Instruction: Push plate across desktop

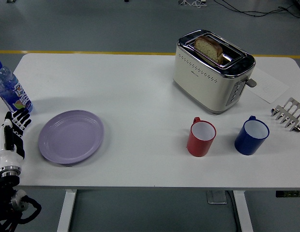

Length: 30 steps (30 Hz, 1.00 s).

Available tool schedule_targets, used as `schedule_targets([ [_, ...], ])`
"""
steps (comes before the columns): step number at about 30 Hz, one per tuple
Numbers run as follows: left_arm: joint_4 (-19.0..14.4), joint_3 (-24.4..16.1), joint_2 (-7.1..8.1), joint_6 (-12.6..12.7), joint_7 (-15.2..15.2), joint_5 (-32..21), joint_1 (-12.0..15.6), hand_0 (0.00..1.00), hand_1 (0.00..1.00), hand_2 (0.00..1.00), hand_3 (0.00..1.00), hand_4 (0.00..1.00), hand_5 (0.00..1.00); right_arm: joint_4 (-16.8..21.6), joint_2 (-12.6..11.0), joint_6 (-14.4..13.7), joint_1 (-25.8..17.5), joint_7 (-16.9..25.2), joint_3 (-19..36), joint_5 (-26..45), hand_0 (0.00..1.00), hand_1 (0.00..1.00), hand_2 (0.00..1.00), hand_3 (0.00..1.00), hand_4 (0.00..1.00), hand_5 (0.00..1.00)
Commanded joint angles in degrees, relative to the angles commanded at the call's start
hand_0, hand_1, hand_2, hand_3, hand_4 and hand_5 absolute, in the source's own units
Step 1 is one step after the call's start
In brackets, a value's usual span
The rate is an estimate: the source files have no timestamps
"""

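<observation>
A round lavender plate (71,136) lies flat on the white table (140,87) near its front left. My left hand (13,131) comes in at the far left edge, just left of the plate and not touching it. Its fingers are straight and hold nothing. My right hand is out of view.
A water bottle (8,90) stands at the left edge behind my hand. A cream toaster (211,70) with bread in it stands at the back right. A red mug (202,137), a blue mug (252,135), a metal rack (289,113) and a paper sheet (268,87) are on the right.
</observation>
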Motion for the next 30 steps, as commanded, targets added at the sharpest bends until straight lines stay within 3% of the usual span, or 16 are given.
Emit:
schedule_targets([
  [10, 0.2, 3.0, -0.57, 0.5, 0.0, -1.3, -0.9, 0.781, 0.786, 0.757, 0.674, 0.464, 0.998, 0.0, 0.1, 0.0, 0.1, 0.0, -0.4, 0.3, 0.607, 0.517, 0.585, 0.575, 0.361, 0.251],
  [23, 0.3, 6.0, -3.72, 1.7, 0.0, -3.6, -3.0, 0.779, 0.785, 0.759, 0.670, 0.458, 0.998, 0.0, 0.3, 0.1, 0.2, 0.0, -0.4, 0.0, 0.607, 0.517, 0.587, 0.576, 0.360, 0.252],
  [30, 0.0, 8.4, -3.89, 2.1, 0.0, -4.8, -3.5, 0.780, 0.785, 0.760, 0.672, 0.456, 0.998, 0.0, 0.4, 0.1, 0.3, 0.0, -0.5, 0.1, 0.607, 0.517, 0.587, 0.576, 0.360, 0.253],
])
